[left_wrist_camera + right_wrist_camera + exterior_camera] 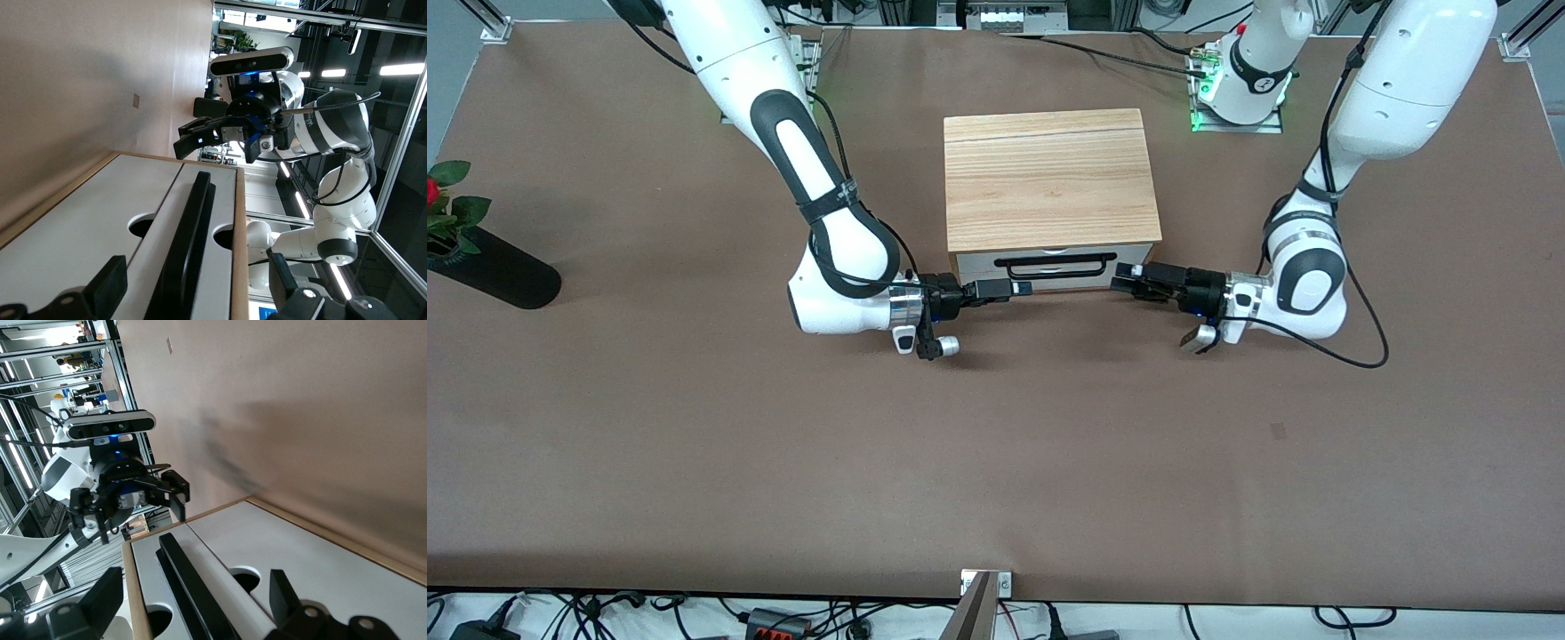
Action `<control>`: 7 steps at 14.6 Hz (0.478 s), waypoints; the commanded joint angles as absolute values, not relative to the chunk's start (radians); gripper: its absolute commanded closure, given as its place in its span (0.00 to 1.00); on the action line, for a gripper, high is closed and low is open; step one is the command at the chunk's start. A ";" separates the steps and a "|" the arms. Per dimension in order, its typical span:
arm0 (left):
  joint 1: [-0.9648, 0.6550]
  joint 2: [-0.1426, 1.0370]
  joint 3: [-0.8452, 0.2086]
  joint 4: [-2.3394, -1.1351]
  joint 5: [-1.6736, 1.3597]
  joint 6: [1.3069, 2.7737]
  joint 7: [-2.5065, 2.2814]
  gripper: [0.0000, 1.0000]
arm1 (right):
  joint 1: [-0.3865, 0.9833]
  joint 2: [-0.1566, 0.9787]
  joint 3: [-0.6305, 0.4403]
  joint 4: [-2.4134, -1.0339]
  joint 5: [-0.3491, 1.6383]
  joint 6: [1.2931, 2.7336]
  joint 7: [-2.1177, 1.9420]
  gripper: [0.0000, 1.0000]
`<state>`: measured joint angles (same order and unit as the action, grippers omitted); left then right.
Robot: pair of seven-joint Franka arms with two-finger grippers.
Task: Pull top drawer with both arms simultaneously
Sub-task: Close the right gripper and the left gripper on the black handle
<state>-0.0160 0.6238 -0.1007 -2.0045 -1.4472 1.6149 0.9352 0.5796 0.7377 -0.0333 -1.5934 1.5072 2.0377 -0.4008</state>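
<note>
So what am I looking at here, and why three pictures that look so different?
Two white robot arms work at a brown table. The front view looks down from above; the other two come from cameras on each wrist. A light-wood cabinet stands mid-table, its top drawer shut, with a black bar handle. The right gripper and left gripper sit open at the handle's two ends, holding nothing. A black vase with a rose lies at the right arm's end.

The cabinet (1049,178) is pale grained wood; the top drawer (978,264) has a smooth white front and matt black handle (1056,260). The tabletop (996,462) looks matt brown.
</note>
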 commanded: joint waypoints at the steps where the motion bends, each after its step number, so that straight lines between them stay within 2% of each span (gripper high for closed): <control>1: -0.020 0.597 -0.115 -2.056 -1.488 1.655 1.005 0.18 | 0.580 0.706 -0.038 -1.631 1.531 1.991 -0.422 0.21; 2: -0.023 0.597 -0.127 -2.063 -1.494 1.664 1.006 0.22 | 0.577 0.701 -0.041 -1.632 1.526 1.956 -0.420 0.29; 5: -0.023 0.595 -0.129 -2.063 -1.499 1.664 1.006 0.42 | 0.580 0.696 -0.044 -1.637 1.522 1.931 -0.420 0.42; 7: -0.025 0.597 -0.129 -2.071 -1.499 1.666 1.006 0.46 | 0.586 0.699 -0.044 -1.640 1.522 1.931 -0.429 0.43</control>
<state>-0.0210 0.6238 -0.1272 -2.0362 -1.4716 1.6499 0.9799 0.5787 0.7346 -0.0450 -1.6020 1.5044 1.9518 -0.4040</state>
